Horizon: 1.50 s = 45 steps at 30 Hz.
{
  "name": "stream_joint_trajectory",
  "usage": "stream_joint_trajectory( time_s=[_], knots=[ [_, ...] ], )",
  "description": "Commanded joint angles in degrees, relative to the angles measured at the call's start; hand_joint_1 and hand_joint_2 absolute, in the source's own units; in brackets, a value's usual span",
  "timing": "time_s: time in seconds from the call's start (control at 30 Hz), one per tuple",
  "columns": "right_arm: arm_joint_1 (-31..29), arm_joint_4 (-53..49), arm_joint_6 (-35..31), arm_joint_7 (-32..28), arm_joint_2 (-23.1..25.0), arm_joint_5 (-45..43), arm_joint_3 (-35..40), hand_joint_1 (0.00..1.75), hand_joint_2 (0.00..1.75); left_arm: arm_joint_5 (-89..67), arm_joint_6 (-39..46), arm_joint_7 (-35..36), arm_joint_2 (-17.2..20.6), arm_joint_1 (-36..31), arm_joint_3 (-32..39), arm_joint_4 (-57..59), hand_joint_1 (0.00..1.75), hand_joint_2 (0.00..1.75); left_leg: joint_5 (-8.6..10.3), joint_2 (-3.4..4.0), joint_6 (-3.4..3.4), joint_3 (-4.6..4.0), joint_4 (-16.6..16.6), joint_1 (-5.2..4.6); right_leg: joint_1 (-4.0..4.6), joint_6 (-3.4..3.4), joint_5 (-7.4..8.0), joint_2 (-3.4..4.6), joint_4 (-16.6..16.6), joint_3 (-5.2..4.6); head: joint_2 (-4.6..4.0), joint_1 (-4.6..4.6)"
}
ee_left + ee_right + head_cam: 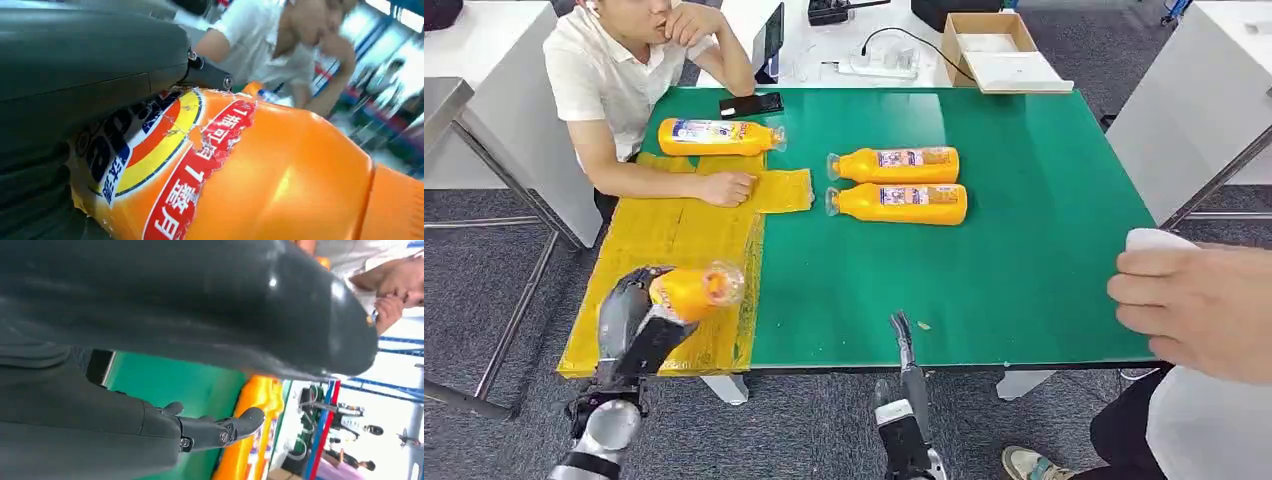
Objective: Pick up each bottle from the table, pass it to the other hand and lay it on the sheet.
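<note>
1. You have four orange bottles in the head view: one held bottle point(686, 290) in the left hand point(639, 320), one far bottle point(719, 137) lying at the far end of the yellow sheet point(664, 235), and two lying side by side on the bare green table point(1024, 250): a rear bottle point(896, 165) and a front bottle point(899, 203).
2. Your left hand grips the held bottle above the near part of the sheet, at the table's near left corner, cap end toward the table's middle.
3. Your right hand point(903, 335) is at the near table edge, fingers extended, nothing in it.
4. One yellow sheet, covering the table's left strip.
5. Two people: a seated person point(639, 70) at the far left with a fist resting on the sheet, and a second person's hand point(1194, 300) at the right edge.
6. One black phone point(751, 104) at the far table edge; one open cardboard box point(999, 50) on the white desk behind.
7. The left wrist view gives you the held bottle's label point(165, 150) close up, with red and blue print, unreadable from the head view.
8. The right wrist view shows you the right hand's fingers point(220, 430) straight and apart over the green surface.
</note>
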Motion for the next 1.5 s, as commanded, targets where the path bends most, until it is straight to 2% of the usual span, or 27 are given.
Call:
stream_joint_trajectory(
  time_s=[0.03,0.17,0.3,0.47,0.5,0.53,0.57,0.67,0.83,0.9,0.97,1.07,1.2,1.33,1.5],
  knots=[
    [-1.8,3.5,1.3,-0.1,0.9,-0.6,-0.1,0.00,0.00,-4.1,-0.5,1.6,1.0,-10.4,-5.2,21.0,1.75,1.75,-0.02,-0.02,-0.10,0.19,-0.1,0.07,0.08,-0.11,-0.04,-0.12,-0.1,0.21,0.00,-0.02],
    [-3.5,5.9,3.6,0.2,1.6,-0.6,2.6,0.00,0.00,-11.1,-7.6,6.7,-0.4,-17.4,-9.8,33.3,1.75,1.75,0.01,-0.08,-0.05,0.12,-0.1,0.03,0.04,-0.06,-0.04,-0.18,0.0,0.15,0.00,-0.02],
    [-5.1,9.3,4.6,0.3,2.4,-0.7,5.0,0.00,0.00,-10.8,-10.7,8.5,-1.7,-23.2,-9.1,43.9,1.75,1.75,0.04,-0.17,-0.08,0.13,0.0,0.04,0.05,-0.08,-0.02,-0.22,0.0,0.19,0.00,-0.02],
    [-6.1,12.1,4.7,-0.2,2.6,-1.5,5.5,0.00,0.00,-11.3,-12.4,9.7,-1.1,-25.6,-9.1,47.9,1.75,1.75,0.03,0.01,-0.15,0.43,-0.1,0.09,0.10,-0.16,0.04,-0.07,-0.1,0.47,0.00,0.00],
    [-6.5,13.0,4.6,-0.4,2.6,-1.8,5.4,0.00,0.00,-11.6,-13.8,9.6,-1.3,-25.9,-9.5,48.5,0.70,1.75,0.02,0.02,-0.13,0.49,-0.1,0.06,0.07,-0.14,0.03,-0.06,-0.1,0.52,-0.02,-0.02],
    [-6.5,13.0,4.6,-0.4,2.6,-1.8,5.4,0.00,0.00,-11.6,-13.8,9.6,-1.3,-25.9,-9.5,48.5,0.70,1.75,0.02,0.04,-0.12,0.55,-0.1,0.04,0.05,-0.12,0.02,-0.03,0.0,0.57,-0.02,0.00],
    [-6.8,13.3,4.6,-0.4,2.5,-1.9,5.3,0.00,0.00,-11.6,-14.0,9.6,-1.5,-25.8,-9.5,48.6,0.00,1.75,0.04,0.09,-0.17,0.62,-0.1,0.08,0.10,-0.17,0.05,-0.01,-0.1,0.62,0.00,-0.02],
    [-7.5,14.5,4.7,-1.3,2.6,-2.5,4.8,0.00,0.00,-10.5,-18.0,7.4,-1.8,-25.3,-9.5,47.7,0.00,1.75,0.07,0.13,-0.22,0.65,-0.1,0.08,0.10,-0.24,0.11,0.03,0.0,0.60,0.00,-0.02],
    [-7.6,14.7,4.8,-1.3,2.5,-2.5,4.8,0.00,0.00,-10.2,-18.5,7.1,-1.8,-25.2,-9.4,47.6,0.00,1.75,0.11,0.05,-0.21,0.67,-0.1,0.01,0.02,-0.24,0.11,-0.03,0.0,0.59,-0.02,-0.02],
    [-8.5,16.2,5.2,-1.9,2.7,-2.3,4.8,0.00,0.00,-5.2,-24.6,1.7,-1.6,-24.2,-8.1,44.7,0.00,1.75,0.16,0.12,-0.23,0.75,-0.1,0.04,0.05,-0.27,0.12,0.02,0.0,0.70,-0.02,-0.02],
    [-8.5,16.5,5.2,-2.1,2.7,-2.3,4.8,0.00,0.00,-3.4,-25.6,0.2,-1.6,-23.6,-7.4,43.8,0.00,1.75,0.16,0.19,-0.23,0.80,-0.1,0.05,0.06,-0.27,0.14,0.08,0.0,0.76,0.00,-0.02],
    [-8.3,16.6,5.2,-2.1,2.7,-2.4,4.9,0.00,0.00,8.0,-30.8,-8.5,-1.8,-18.6,-3.8,34.8,0.00,1.75,0.17,0.13,-0.25,0.87,-0.2,0.05,0.06,-0.29,0.15,0.07,-0.1,0.85,0.00,0.00],
    [-7.2,15.6,4.4,-2.1,2.3,-2.8,5.4,0.00,0.00,22.5,-28.9,-14.8,-4.5,-10.0,-0.3,18.4,0.00,1.75,0.15,0.10,-0.22,0.90,-0.2,0.00,0.01,-0.26,0.12,0.08,0.0,0.87,0.00,-0.02],
    [-6.5,14.6,3.0,-2.1,2.1,-3.6,5.7,0.00,0.00,35.5,-26.1,-17.4,-6.5,-4.2,-0.8,4.3,0.00,1.75,0.11,0.06,-0.20,0.66,-0.1,0.04,0.05,-0.24,0.06,-0.04,0.1,0.61,0.00,-0.02],
    [-6.6,14.7,2.8,-2.1,2.1,-3.9,5.8,0.00,0.00,39.1,-26.6,-17.2,-6.7,-3.6,-0.8,2.1,0.00,1.75,0.10,0.04,-0.21,0.29,0.0,0.06,0.07,-0.26,0.04,-0.06,0.1,0.25,-0.02,0.00]
  ],
)
